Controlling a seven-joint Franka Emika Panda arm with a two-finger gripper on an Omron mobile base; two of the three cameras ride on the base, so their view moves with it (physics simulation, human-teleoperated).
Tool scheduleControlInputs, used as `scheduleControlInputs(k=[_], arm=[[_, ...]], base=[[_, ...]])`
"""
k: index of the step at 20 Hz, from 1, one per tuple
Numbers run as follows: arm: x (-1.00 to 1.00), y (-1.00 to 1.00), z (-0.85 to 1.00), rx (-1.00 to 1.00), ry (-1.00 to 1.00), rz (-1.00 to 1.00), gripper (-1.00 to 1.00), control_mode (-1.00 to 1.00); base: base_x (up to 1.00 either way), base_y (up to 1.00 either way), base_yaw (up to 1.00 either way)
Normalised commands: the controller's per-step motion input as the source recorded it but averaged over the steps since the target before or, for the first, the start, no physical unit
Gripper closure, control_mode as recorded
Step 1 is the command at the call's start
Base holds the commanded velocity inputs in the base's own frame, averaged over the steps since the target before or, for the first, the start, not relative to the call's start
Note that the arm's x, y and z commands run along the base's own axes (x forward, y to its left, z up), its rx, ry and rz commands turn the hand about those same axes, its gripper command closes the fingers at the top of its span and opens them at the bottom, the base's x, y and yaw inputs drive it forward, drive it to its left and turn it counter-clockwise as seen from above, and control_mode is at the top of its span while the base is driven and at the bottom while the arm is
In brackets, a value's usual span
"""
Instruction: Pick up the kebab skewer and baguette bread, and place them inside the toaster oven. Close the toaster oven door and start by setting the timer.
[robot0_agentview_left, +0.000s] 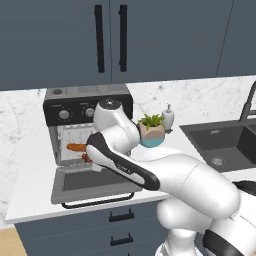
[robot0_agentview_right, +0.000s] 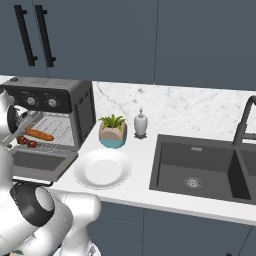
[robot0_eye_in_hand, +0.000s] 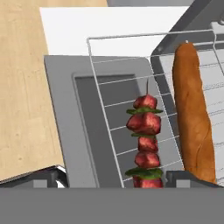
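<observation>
The kebab skewer (robot0_eye_in_hand: 145, 140) and baguette bread (robot0_eye_in_hand: 193, 113) lie side by side on the wire rack (robot0_eye_in_hand: 118, 109) of the toaster oven (robot0_agentview_right: 55, 112), its door (robot0_agentview_left: 90, 185) dropped open, the gripper (robot0_eye_in_hand: 116, 179) spread wide just above the skewer.

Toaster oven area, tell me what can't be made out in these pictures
- Kebab skewer: its near end is cut off at the bottom of the hand view.
- Baguette bread: the arm hides its right end in the left base view.
- Toaster oven knobs: markings too small in both base views.
</observation>
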Motion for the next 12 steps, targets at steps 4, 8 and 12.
scheduleControlInputs(k=[4,8,12], arm=[[-0.96,-0.04,0.00,0.05,0.00,-0.43,-1.00,-1.00],[-0.86,-0.12,0.00,0.10,0.07,-0.68,-1.00,-1.00],[-0.55,0.00,-0.04,0.09,0.17,-0.82,-1.00,-1.00]], base=[[0.00,0.00,0.00],[0.00,0.00,0.00],[0.00,0.00,0.00]])
